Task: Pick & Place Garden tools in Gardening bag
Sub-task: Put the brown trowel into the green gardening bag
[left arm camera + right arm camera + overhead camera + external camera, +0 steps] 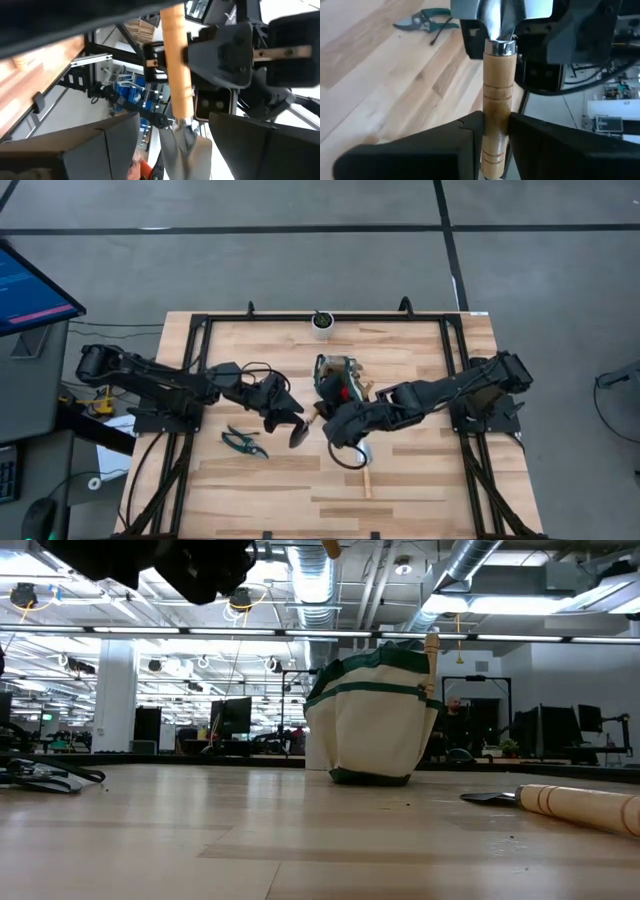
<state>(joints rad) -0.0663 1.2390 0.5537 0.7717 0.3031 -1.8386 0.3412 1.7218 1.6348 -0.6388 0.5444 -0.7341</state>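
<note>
A trowel with a silver blade and a light wooden handle (496, 85) is held in the air between both grippers, just near of the cream, green-trimmed bag (335, 370). My left gripper (297, 430) is part open around the blade and my right gripper (333, 423) is shut on the handle. The bag stands on its base (372, 777), with a wooden handle (432, 658) sticking up out of it and something red inside (346, 392). The pruning shears (245, 442) lie flat on the table to the left. A second trowel (366, 472) lies flat near my right gripper. My left gripper has the trowel's blade (186, 145), just behind the neck, between its two fingers. One blade edge lies against a finger (235, 140); a gap shows between the other edge and its finger. The trowel is clear of the table. My right gripper pinches the wooden handle (496, 112) between its two fingers, toward the handle's free end. The fingers lie across the handle, coming from the table's right. The trowel is lifted clear, its blade pointing toward my left gripper.
A small white pot with a green plant (322, 323) stands at the table's far edge. A black frame (200, 330) runs around the tabletop. There is open wood at the near left and the right of the table.
</note>
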